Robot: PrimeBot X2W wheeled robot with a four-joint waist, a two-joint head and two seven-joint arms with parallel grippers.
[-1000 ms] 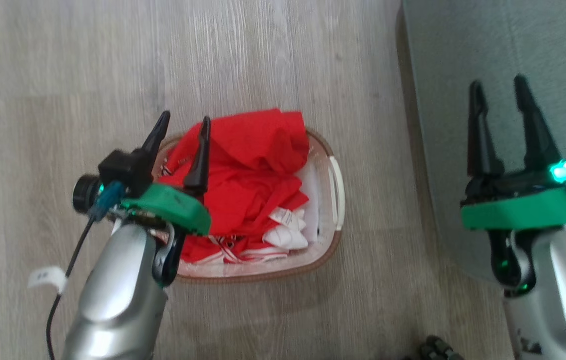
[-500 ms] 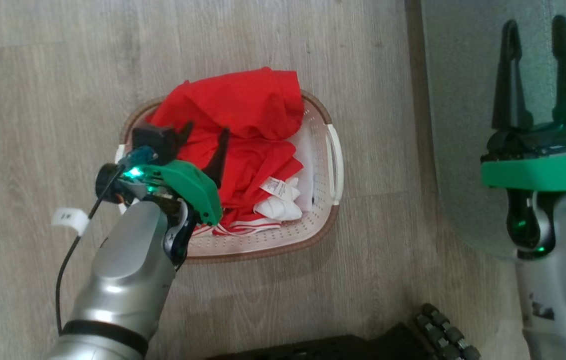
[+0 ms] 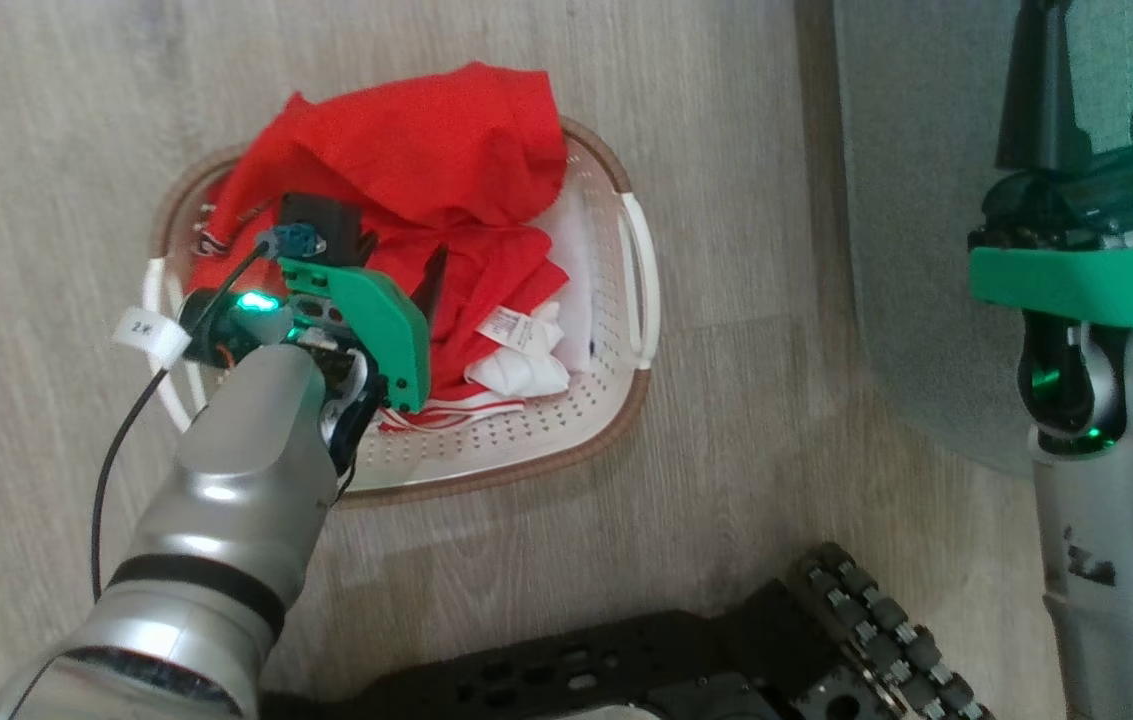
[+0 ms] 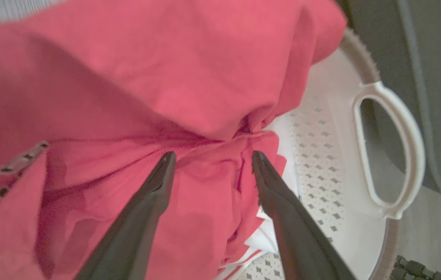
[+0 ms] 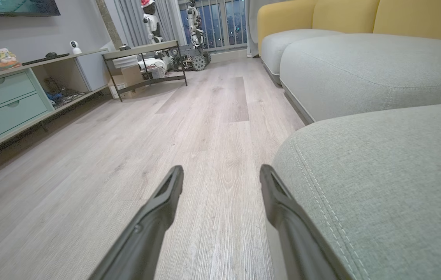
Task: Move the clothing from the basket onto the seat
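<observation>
1. Two fingers of our left gripper (image 4: 212, 157) stand spread apart, their tips still above the red folds. A ridge of fabric lies below them, but we are not pinching it.
2. The clothing (image 3: 426, 150) is heaped in the basket (image 3: 566, 440). Its upper edge drapes over the rim at the top of the head view, and a white tag (image 3: 511, 330) shows toward the right handle (image 3: 638, 280).
3. The basket sits on the pale wood floor (image 3: 56, 120), near the seat (image 3: 916, 200) but apart from it.
4. Our right gripper (image 5: 221, 169) hovers at the seat's rounded edge, fingers parted and holding nothing.
</observation>
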